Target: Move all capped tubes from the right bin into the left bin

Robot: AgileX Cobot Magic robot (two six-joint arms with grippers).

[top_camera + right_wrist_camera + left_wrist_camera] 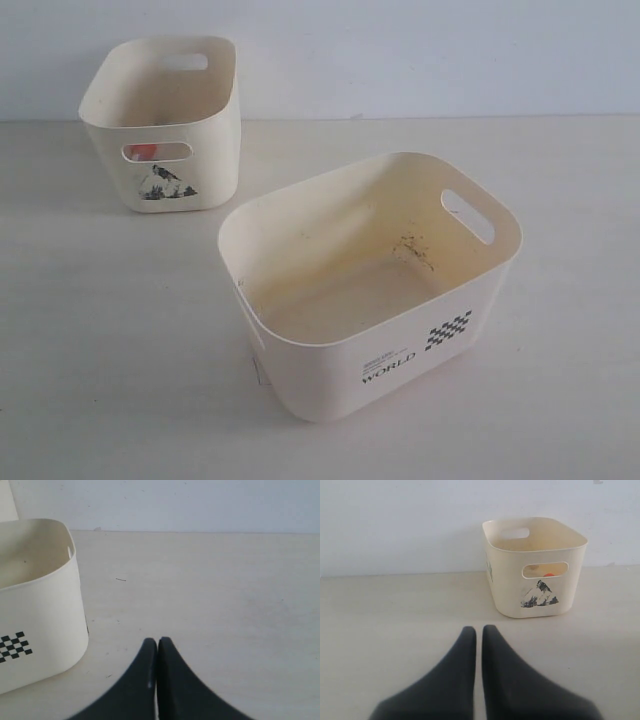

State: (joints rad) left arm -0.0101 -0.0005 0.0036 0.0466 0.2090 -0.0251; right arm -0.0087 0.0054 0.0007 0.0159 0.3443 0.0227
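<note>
The right bin (300, 385), cream with "WORLD" text and a checkered patch, shows only brown stains inside; no tube is visible in it. The left bin (215, 150), with its mountain picture, stands at the back left. An orange-red cap of a capped tube (143, 152) shows through its handle slot, also as the cap (549, 574) in the left wrist view. My left gripper (479, 629) is shut with nothing held, well above the table, short of the left bin (510, 595). My right gripper (157, 641) is shut and empty beside the right bin (50, 625). Neither gripper appears in the exterior view.
A pale wooden table (90, 330) carries both bins, with a white wall (430, 50) behind. The left bin's other contents are hidden by its walls.
</note>
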